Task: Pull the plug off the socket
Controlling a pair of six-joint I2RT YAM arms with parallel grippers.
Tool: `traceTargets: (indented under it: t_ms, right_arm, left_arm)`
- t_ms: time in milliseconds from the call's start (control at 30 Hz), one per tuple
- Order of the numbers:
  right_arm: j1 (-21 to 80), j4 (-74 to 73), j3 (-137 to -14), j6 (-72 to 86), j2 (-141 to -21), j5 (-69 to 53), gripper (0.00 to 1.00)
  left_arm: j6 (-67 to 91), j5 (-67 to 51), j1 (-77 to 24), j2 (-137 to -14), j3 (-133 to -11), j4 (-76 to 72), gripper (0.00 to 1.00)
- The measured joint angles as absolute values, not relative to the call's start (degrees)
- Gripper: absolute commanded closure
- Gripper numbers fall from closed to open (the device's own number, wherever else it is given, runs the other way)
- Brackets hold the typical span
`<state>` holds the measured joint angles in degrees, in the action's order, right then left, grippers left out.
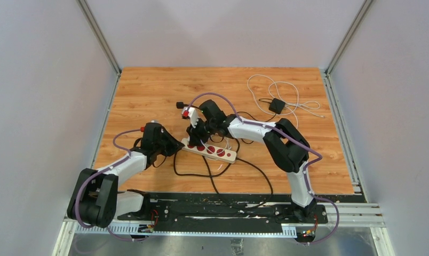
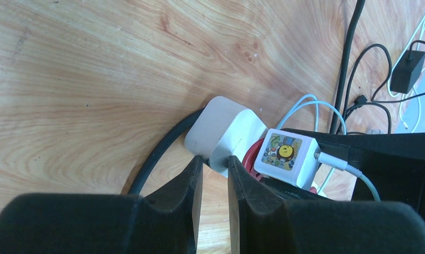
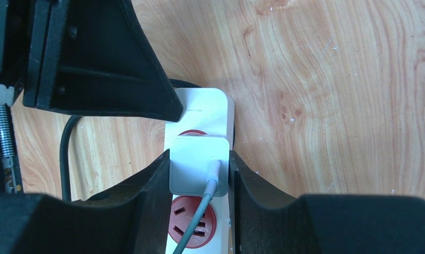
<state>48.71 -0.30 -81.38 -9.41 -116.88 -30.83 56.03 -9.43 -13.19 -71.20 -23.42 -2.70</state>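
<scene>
The plug (image 3: 193, 168), a white cube seated in the socket (image 3: 208, 108) at centre frame on the wooden surface (image 1: 148, 90), is clamped between the right claw's (image 3: 200, 159) fingers. The left claw (image 2: 214, 177), nearly closed, rests at the socket's end.

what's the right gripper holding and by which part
The white charger plug, pinched on two opposite sides by the right gripper, in the power strip.
</scene>
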Motion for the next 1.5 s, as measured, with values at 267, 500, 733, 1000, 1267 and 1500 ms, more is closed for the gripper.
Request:
traceTargets:
  t_ms: [267,500,733,1000,1267,1500]
  right_arm:
    - [47.16,1.96,-80.79,-7.40,-117.49,-35.14,1.00]
    - [50.83,-2.46,-80.90,-15.42,-115.13,-23.57,1.00]
    - [57.25,-6.39,-82.17,-27.38,-114.59,-9.41,1.00]
    - [60.45,-6.48,-82.02,-34.81,-114.80,0.05,1.00]
    - [60.75,-3.62,-79.11,-40.25,-113.75,-0.16,1.00]
    - [59.18,-4.93,-80.14,-41.23,-113.89,-4.86,1.00]
  left_arm:
    - [56.10,-10.31,-12.82,-71.81,-23.59,-2.94,0.85]
    - [56.18,-11.35,-12.82,-73.73,-24.14,-3.86,0.84]
    - [56.05,-12.27,-12.75,-74.35,-24.45,-3.46,0.84]
    - [56.05,-12.97,-12.75,-75.29,-24.67,-4.62,0.83]
    - [56.01,-13.52,-12.75,-75.66,-24.99,-4.45,0.82]
    - [55.94,-13.56,-12.78,-75.85,-25.93,-3.31,0.78]
